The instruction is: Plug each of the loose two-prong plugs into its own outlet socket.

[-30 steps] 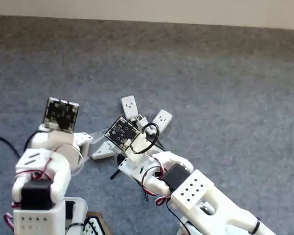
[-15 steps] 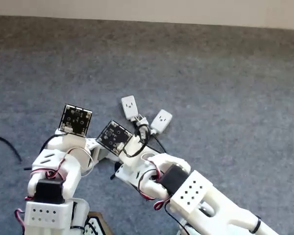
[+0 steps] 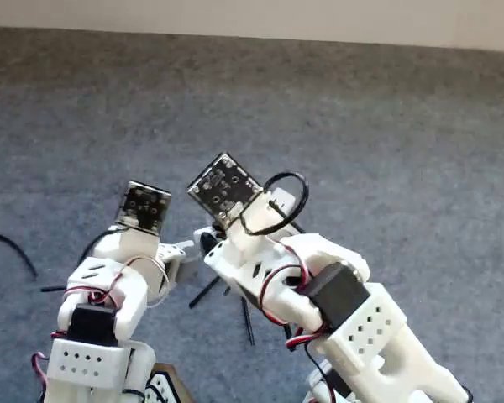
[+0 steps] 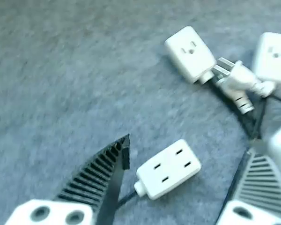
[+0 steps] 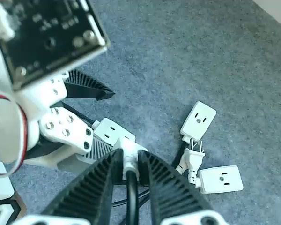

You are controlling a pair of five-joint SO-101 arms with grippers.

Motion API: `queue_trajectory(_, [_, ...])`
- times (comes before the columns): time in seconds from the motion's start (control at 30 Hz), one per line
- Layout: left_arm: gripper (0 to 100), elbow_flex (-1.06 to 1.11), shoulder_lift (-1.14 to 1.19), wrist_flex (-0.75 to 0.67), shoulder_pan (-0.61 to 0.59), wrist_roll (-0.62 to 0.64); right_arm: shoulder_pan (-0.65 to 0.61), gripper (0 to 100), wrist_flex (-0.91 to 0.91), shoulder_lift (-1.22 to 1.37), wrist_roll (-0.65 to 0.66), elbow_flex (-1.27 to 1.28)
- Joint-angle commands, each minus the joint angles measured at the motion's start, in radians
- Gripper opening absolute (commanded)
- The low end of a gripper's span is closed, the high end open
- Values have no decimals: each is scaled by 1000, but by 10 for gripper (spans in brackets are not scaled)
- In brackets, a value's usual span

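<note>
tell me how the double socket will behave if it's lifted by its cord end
The double socket looks like a small rigid plastic block, so probably light and stiff. A grip there would pinch only its neck, so the body may pivot or droop. Its black cord looks floppy and will likely trail behind.

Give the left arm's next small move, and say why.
Probably close the left gripper on the white outlet block. The block lies between its open jaws, while the right gripper is shut on another white piece's cord end. A plug with bare prongs lies farther off.
</note>
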Motion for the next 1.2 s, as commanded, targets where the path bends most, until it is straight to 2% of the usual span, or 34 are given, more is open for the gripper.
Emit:
queue_trajectory(0.0, [369,-15,-10,-6,4,0,15,5,2,-13,8,-18])
queue_trajectory(0.17, [369,-139,7,3,-151,3,15,5,1,-13,35,104])
queue_trajectory(0.23, [369,-242,77,57,-202,3,15,5,-13,-13,72,150])
queue_trajectory(0.37, [369,-538,430,184,-278,5,25,5,-12,-12,121,182])
queue_trajectory(0.53, [369,-1086,984,390,-426,0,87,5,8,119,152,113])
queue_trajectory(0.73, [369,-1776,1566,617,-653,0,99,5,205,478,153,-242])
queue_trajectory(0.9, [369,-2219,1968,723,-799,0,73,5,524,783,52,-769])
queue_trajectory(0.97, [369,-2351,2098,736,-837,0,53,5,647,937,-26,-978])
queue_trajectory(1.0, [369,-2408,2153,738,-852,0,51,5,648,1007,-63,-1063])
queue_trajectory(1.17, [369,-2609,2315,761,-924,-21,48,5,647,1204,-192,-1127])
